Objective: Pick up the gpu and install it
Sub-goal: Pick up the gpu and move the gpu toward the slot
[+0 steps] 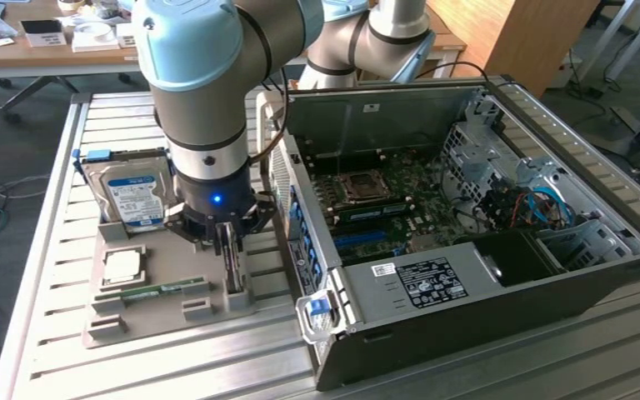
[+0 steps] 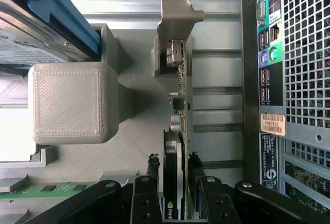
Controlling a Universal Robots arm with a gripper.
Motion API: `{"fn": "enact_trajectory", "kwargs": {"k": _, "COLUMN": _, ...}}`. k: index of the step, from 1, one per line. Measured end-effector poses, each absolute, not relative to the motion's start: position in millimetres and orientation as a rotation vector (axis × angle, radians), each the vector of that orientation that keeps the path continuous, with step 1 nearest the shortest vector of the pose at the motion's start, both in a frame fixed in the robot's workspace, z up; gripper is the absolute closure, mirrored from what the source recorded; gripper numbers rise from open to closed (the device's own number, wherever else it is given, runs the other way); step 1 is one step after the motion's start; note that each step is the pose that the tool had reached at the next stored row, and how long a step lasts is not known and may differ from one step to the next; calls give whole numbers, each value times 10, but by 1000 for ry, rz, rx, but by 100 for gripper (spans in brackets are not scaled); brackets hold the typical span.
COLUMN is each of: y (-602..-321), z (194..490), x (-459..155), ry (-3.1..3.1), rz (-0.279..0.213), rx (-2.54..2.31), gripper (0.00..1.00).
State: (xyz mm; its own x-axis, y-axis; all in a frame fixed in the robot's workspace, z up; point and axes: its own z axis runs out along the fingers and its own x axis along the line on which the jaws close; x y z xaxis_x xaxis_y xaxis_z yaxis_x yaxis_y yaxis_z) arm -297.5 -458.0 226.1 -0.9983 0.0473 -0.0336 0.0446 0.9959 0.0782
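Tool (image 1: 223, 250) (image 2: 174, 158) is down over the gpu (image 1: 232, 271) (image 2: 174, 177), with jaws apart and one finger on each face. A sliver of grey shows between one finger (image 2: 150, 175) and the card's dark face, so it isn't clamped. The card stands on edge in its slot at the side of the grey fixture tray (image 1: 153, 321) (image 2: 139, 147) that faces the case, seated and upright. One end of the card sits in a printed end support (image 2: 178, 15). Clearances are tight on both flanks. The PC case (image 1: 465, 292) (image 2: 304, 54) stands just beside the tray on the exterior view's right, its rear port panel running parallel to the card with a narrow strip of slatted bench (image 1: 109, 367) (image 2: 216, 7) between them. On the other flank a fixture block (image 2: 67, 103) stands near the card, and the hard drive (image 1: 131, 192) (image 2: 31, 38) leans in its cradle further out. The CPU (image 1: 122, 267) and the memory stick (image 1: 153, 292) (image 2: 46, 188) lie flat on the tray, well clear of the slot. The case's side is off, so the motherboard (image 1: 382, 204) is exposed from above.
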Motion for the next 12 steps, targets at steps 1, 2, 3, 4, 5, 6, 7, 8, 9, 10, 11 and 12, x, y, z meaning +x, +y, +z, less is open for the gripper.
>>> {"fn": "enact_trajectory", "kwargs": {"k": 1, "y": -4580, "z": 2261, "x": -2975, "ry": 3103, "rz": 121, "rx": 71, "gripper": 64}}
{"fn": "enact_trajectory", "kwargs": {"k": 2, "y": -4580, "z": 2261, "x": -2975, "ry": 3103, "rz": 121, "rx": 71, "gripper": 64}}
{"fn": "enact_trajectory", "kwargs": {"k": 3, "y": -4580, "z": 2261, "x": -2975, "ry": 3103, "rz": 120, "rx": 71, "gripper": 64}}
{"fn": "enact_trajectory", "kwargs": {"k": 4, "y": -4580, "z": 2261, "x": -2975, "ry": 3103, "rz": 121, "rx": 71, "gripper": 64}}
{"fn": "enact_trajectory", "kwargs": {"k": 5, "y": -4580, "z": 2261, "x": -2975, "ry": 3103, "rz": 120, "rx": 71, "gripper": 64}}
{"fn": "enact_trajectory", "kwargs": {"k": 6, "y": -4580, "z": 2261, "x": -2975, "ry": 3103, "rz": 121, "rx": 71, "gripper": 64}}
{"fn": "enact_trajectory", "kwargs": {"k": 7, "y": -4580, "z": 2260, "x": -2975, "ry": 3103, "rz": 121, "rx": 71, "gripper": 64}}
{"fn": "enact_trajectory", "kwargs": {"k": 8, "y": -4580, "z": 2261, "x": -2975, "ry": 3103, "rz": 120, "rx": 71, "gripper": 65}}
{"fn": "enact_trajectory", "kwargs": {"k": 9, "y": -4580, "z": 2261, "x": -2975, "ry": 3103, "rz": 120, "rx": 71, "gripper": 65}}
{"fn": "enact_trajectory", "kwargs": {"k": 10, "y": -4580, "z": 2261, "x": -2975, "ry": 3103, "rz": 120, "rx": 71, "gripper": 71}}
{"fn": "enact_trajectory", "kwargs": {"k": 11, "y": -4580, "z": 2261, "x": -2975, "ry": 3103, "rz": 120, "rx": 71, "gripper": 73}}
{"fn": "enact_trajectory", "kwargs": {"k": 12, "y": -4580, "z": 2261, "x": -2975, "ry": 3103, "rz": 120, "rx": 71, "gripper": 73}}
